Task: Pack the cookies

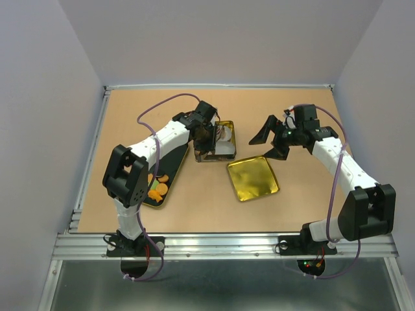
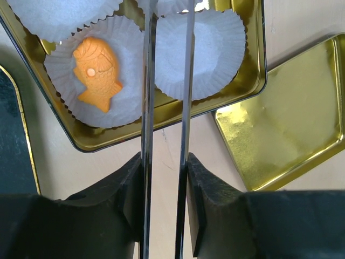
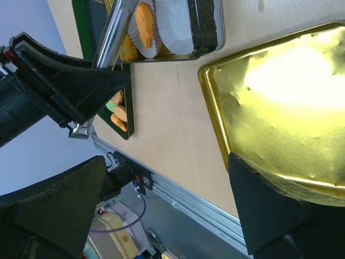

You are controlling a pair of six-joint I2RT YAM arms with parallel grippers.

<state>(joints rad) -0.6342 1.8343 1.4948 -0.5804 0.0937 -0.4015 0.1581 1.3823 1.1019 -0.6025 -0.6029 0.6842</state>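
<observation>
An orange fish-shaped cookie (image 2: 97, 73) lies in a white paper cup inside the gold tin (image 2: 253, 81). More cookies (image 1: 157, 188), mostly orange, sit on the black tray (image 1: 146, 197) by the left arm's base. My left gripper (image 2: 164, 162) is shut on a pair of metal tongs (image 2: 146, 108). Their blades reach over the tin a little apart, and their tips are out of view. My right gripper (image 3: 167, 162) hangs open by the far edge of the gold lid (image 3: 285, 97), with nothing between its fingers.
The gold lid (image 1: 253, 178) lies flat right of the tin (image 1: 231, 146). Several empty white paper cups (image 2: 215, 54) fill the tin. The black tray (image 2: 13, 145) lies left of the tin. A metal rail (image 1: 220, 243) runs along the table's near edge.
</observation>
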